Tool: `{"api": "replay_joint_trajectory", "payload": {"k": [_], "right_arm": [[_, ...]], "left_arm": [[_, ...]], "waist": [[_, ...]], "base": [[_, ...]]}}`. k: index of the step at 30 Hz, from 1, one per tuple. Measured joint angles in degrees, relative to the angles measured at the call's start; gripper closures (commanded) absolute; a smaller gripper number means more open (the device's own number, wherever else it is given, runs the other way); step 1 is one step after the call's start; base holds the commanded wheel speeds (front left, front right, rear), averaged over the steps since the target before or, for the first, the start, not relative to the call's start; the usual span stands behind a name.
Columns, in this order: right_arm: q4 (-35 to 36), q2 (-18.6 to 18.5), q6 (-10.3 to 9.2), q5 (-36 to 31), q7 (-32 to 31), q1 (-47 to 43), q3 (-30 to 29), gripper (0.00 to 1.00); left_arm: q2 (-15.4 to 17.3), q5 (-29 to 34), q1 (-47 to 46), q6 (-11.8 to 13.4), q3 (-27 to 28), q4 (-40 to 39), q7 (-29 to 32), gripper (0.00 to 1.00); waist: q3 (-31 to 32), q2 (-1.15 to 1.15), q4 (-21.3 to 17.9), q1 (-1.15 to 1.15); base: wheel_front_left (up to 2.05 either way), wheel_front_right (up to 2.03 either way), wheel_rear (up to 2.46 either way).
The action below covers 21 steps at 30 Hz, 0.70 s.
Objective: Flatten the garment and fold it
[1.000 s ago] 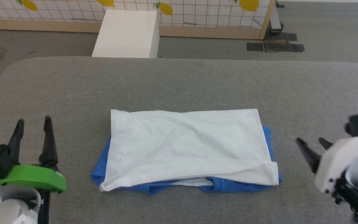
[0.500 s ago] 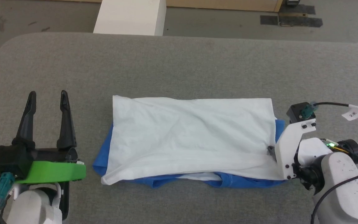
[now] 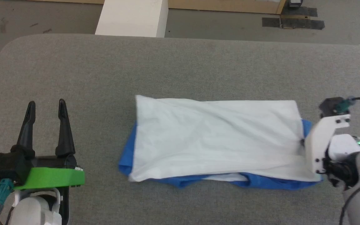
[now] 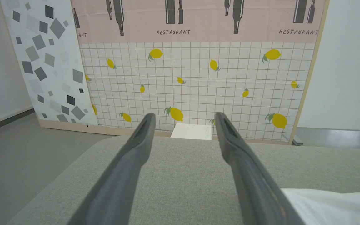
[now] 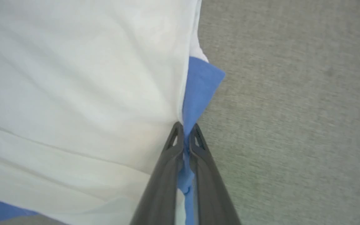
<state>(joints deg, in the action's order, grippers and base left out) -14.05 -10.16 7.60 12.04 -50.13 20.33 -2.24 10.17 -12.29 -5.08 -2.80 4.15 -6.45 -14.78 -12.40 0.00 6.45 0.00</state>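
Obs: the garment (image 3: 217,137) lies as a folded rectangle on the grey padded table (image 3: 180,68), right of centre in the head view, white body uppermost, blue fabric peeking out along the near and side edges. The right gripper (image 5: 184,129) is clamped on its right edge, with the blue layer pinched between the 2 fingers. The left gripper (image 3: 46,103) is spread wide and empty, well apart to the left. Judgement: the cloth is light and limp, and its layers will slide and sag. Pinch through all layers at the edges, ideally at 2 ends.
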Motion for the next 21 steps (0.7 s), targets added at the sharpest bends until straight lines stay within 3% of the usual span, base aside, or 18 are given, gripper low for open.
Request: {"api": "replay_joint_trajectory", "payload": {"k": [5,10,15,21], "right_arm": [[1.7,-5.2,0.0,-2.0,-2.0,-3.0,-6.1,1.0],[4.8,-6.5,0.0,-2.6,-3.1,-4.0,-7.5,1.0],[14.0,-8.9,0.0,0.2,-6.5,-4.6,-3.2,1.0],[26.2,-8.6,-0.02,8.3,-11.8,-5.8,5.1,1.0]], "left_arm": [[-1.5,1.0,1.2,-1.3,1.1,0.1,0.0,0.0],[-2.6,2.4,2.2,-2.1,1.9,0.2,0.0,0.0],[-3.2,3.3,2.6,-2.7,2.4,0.0,0.0,0.0],[-3.7,4.0,3.9,-3.0,3.2,-0.7,0.0,0.0]], "waist": [[1.1,0.0,-1.1,0.0],[2.3,0.0,-1.9,0.0],[3.5,0.0,-2.1,0.0],[5.2,0.0,-2.3,0.0]], "base": [[0.0,0.0,0.0],[0.0,0.0,0.0],[0.0,0.0,0.0],[0.0,0.0,0.0]]}}
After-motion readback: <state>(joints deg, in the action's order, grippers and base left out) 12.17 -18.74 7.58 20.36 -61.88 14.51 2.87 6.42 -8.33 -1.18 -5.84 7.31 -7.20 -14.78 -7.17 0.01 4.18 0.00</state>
